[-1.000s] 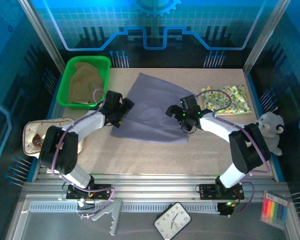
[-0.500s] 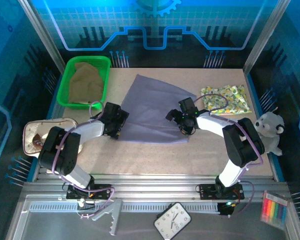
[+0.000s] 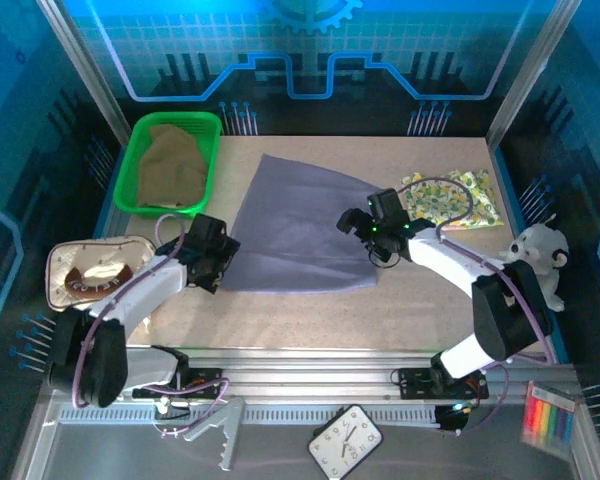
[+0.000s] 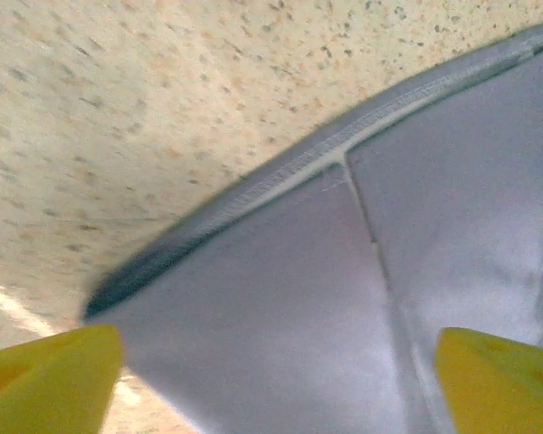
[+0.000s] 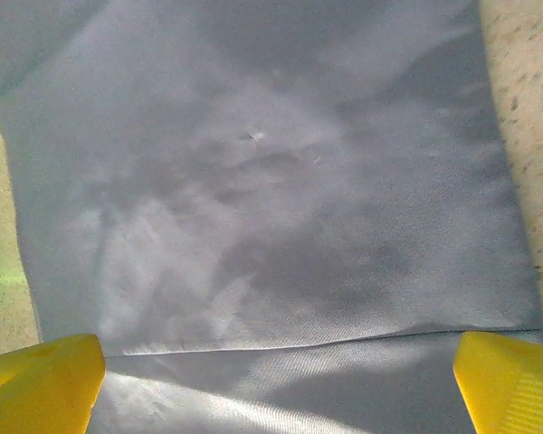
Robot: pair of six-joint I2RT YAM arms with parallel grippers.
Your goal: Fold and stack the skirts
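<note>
Both jaws I see spread apart: left gripper (image 4: pixel 281 371) over the smooth, fan-shaped lavender skirt (image 3: pixel 290 225)'s stitched corner, right gripper (image 5: pixel 276 375) over its right side.

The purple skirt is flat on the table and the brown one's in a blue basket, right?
No: the top external view shows the basket is green, not blue. The olive-tan skirt is in it, and the lavender skirt lies flat on the table.
</note>
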